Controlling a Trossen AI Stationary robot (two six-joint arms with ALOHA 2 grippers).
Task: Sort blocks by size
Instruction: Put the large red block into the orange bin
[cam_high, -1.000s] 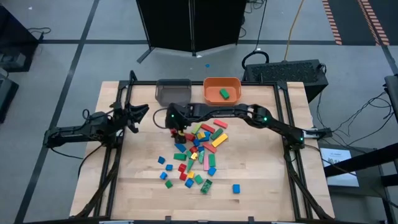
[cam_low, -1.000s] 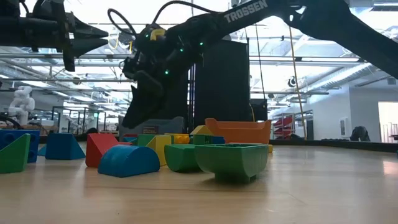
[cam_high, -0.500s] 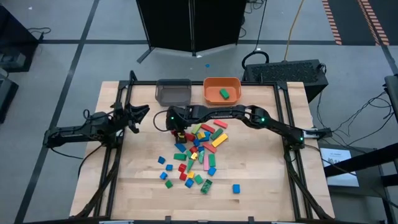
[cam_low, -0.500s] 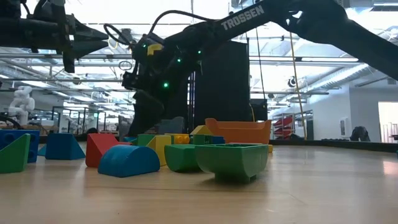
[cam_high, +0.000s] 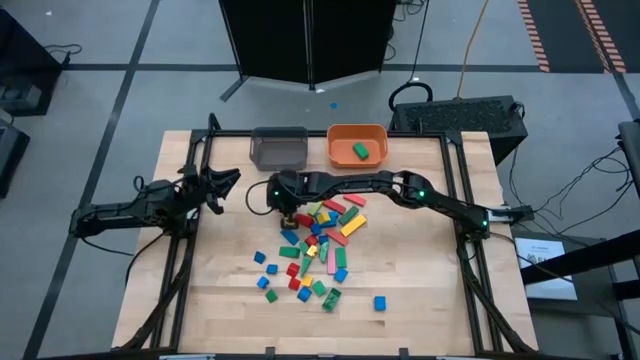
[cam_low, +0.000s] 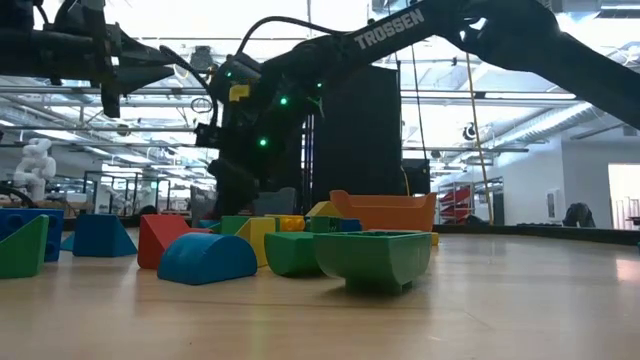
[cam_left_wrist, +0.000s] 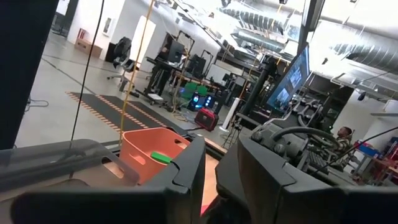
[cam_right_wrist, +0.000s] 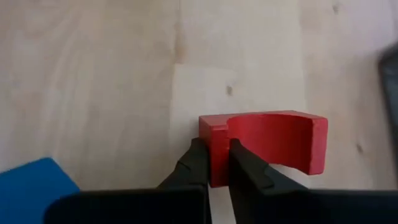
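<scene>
Many small coloured blocks lie scattered on the wooden table's middle. My right gripper reaches to the pile's far left corner and is shut on a red arch-shaped block. In the low view this gripper hangs behind the nearer blocks, which hide its fingertips. My left gripper hovers above the table's left part, open by a narrow gap with nothing between its fingers. My right gripper pinches one end leg of the red arch between its two fingers, which come from above, pointing down. The arch lies flat with its hollow side showing. I cannot tell whether it rests on the table or is lifted clear.
A grey bin and an orange bin holding a green block stand at the far edge. A blue block lies close to the gripper. Bare wood lies toward the table's near and right edges.
My right gripper has shut on the red arch's end and its wrist has sunk a little, drifting slightly toward the far edge. The other blocks have stayed where they were.
</scene>
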